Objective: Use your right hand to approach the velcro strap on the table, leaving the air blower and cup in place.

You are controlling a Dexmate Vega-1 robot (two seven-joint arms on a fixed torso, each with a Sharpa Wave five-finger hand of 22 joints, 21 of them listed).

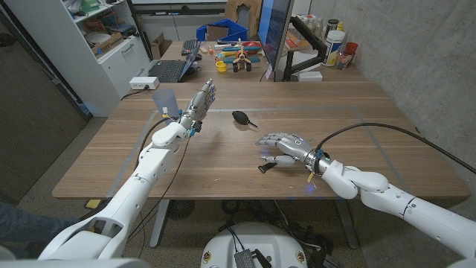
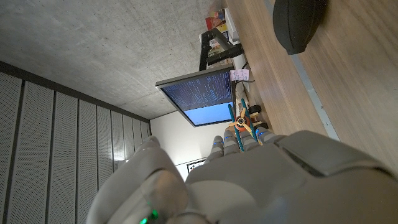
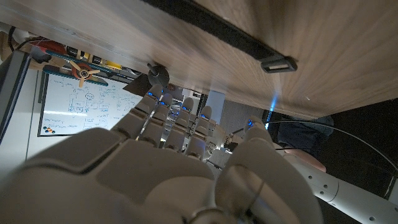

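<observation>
The black velcro strap lies on the wooden table near its front middle, one end poking out from beneath my right hand. That hand hovers just over the strap with its fingers spread and holds nothing. In the right wrist view the strap runs as a long dark band ending in a buckle, beyond my fingers. The black air blower sits mid-table, apart from both hands. A translucent blue cup stands beside my left hand, which is raised with its fingers extended and empty.
A second table behind carries a laptop, a monitor, colourful toys and bottles. A white power strip lies at the back left. Tape marks line the tabletop.
</observation>
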